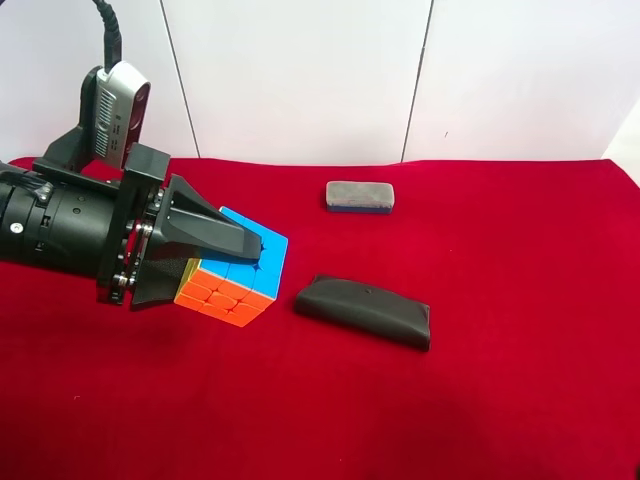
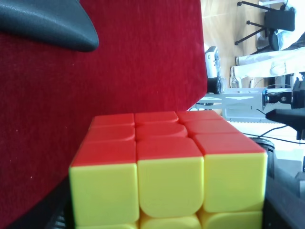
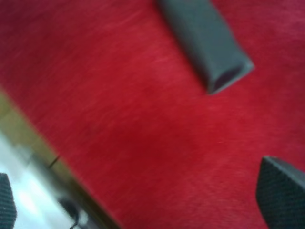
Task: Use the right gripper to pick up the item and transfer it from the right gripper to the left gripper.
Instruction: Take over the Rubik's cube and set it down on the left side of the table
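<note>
right gripper (image 3: 143, 195): outside the exterior high view; jaws spread wide, nothing between them; bare tabletop (image 3: 119, 119) below.
item (image 1: 232, 280): mid-depth, left of centre in the exterior high view; whether it clears the cloth, cannot tell.
left gripper (image 1: 222, 268): jaws closed on the item, one finger over the blue face, the other hidden behind it.
key relation: item sits inside the left jaws, well apart from the right jaws; handover judged done.
item pose: tilted; blue face up, orange toward the near edge; a cube, so no long axis.
dark case (image 1: 362, 310): just beside the item.
eraser (image 1: 359, 196): near the far edge.
</note>
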`<action>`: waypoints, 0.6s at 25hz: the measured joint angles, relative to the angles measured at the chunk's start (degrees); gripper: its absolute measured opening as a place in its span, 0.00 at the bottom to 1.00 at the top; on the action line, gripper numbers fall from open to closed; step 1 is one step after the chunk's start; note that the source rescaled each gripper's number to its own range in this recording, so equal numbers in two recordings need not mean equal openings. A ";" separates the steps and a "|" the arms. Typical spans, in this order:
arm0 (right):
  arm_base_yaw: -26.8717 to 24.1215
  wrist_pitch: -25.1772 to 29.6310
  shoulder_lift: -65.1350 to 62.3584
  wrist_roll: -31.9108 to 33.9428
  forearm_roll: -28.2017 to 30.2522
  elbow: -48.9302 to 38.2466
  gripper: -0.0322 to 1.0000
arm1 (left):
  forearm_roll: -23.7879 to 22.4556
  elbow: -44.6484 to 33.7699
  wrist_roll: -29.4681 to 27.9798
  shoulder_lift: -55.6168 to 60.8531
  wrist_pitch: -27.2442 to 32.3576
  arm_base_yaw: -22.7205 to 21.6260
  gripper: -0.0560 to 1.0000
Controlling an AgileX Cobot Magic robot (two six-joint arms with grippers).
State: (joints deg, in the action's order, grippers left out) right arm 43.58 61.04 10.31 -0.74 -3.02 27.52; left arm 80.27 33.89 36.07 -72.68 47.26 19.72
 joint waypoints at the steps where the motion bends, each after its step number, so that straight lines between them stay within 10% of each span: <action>1: -2.51 0.00 -1.08 0.00 0.00 -0.06 1.00 | 0.00 0.00 0.00 0.00 -0.07 0.00 0.06; 9: -27.36 -0.06 -10.42 0.00 0.00 -0.06 1.00 | 0.00 0.00 1.31 0.00 -0.73 0.00 0.06; 15: -31.79 -0.06 -10.42 0.00 0.00 -0.06 1.00 | -0.05 0.00 7.02 0.00 -0.51 0.00 0.06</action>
State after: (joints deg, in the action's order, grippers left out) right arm 11.80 60.98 -0.11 -0.74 -3.02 27.46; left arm 80.22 33.89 43.09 -72.68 46.75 19.72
